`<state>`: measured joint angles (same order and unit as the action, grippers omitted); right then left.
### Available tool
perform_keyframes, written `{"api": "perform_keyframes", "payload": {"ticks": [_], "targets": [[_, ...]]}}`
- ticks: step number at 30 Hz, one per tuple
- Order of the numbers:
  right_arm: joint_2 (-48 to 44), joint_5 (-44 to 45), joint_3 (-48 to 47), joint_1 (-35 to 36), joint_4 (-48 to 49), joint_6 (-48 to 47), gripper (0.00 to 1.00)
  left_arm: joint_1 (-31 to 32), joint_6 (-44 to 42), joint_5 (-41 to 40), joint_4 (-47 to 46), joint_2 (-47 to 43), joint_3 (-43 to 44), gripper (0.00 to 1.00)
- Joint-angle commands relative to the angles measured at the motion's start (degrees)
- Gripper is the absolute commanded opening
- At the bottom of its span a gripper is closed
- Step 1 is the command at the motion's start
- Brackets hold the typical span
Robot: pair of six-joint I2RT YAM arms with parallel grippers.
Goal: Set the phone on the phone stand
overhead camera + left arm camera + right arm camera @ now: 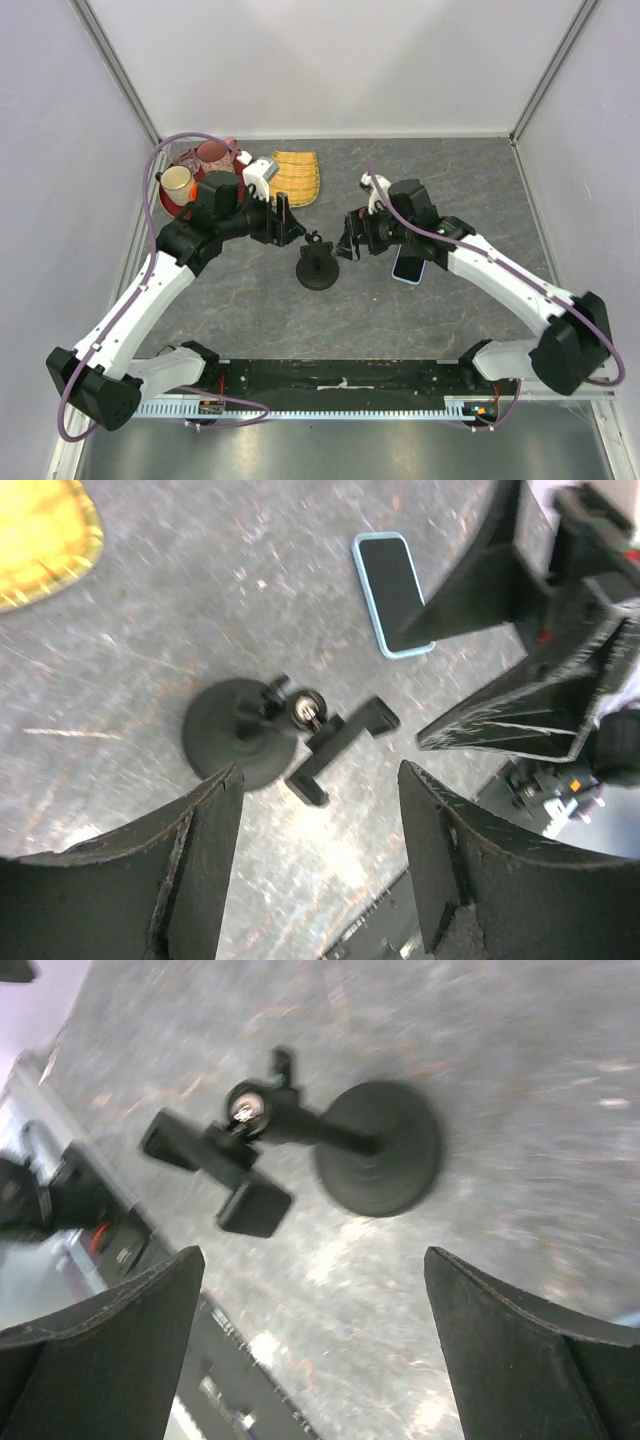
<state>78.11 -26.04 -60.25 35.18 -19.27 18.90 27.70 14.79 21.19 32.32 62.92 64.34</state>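
Phone flat near stand (not touching)

phone right of phone stand, both on table

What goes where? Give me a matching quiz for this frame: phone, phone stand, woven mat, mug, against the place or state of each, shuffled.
Things:
1. phone
2. phone stand
3. woven mat
4. cream mug

Place or state:
A. on the red tray, far left corner
B. black, mid-table, nothing on it
C. lying flat, screen up, right of centre
D. yellow, near the far edge

Pairs: 1-C, 2-B, 3-D, 4-A
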Motion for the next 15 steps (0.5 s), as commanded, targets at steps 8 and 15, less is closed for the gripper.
{"api": "perform_keyframes", "payload": {"ticks": [8,15], "targets": [[-5.8,48.3,0.8,-7.3,-14.0,18.6,0.98,-1.2,-3.5,-2.5,-11.9,6.2,3.8,0.68],[9.0,44.2,-4.8,-10.1,-14.3,13.1,0.98,-4.8,1.5,5.8,-16.1,1.9,-4.5,0.66]]}}
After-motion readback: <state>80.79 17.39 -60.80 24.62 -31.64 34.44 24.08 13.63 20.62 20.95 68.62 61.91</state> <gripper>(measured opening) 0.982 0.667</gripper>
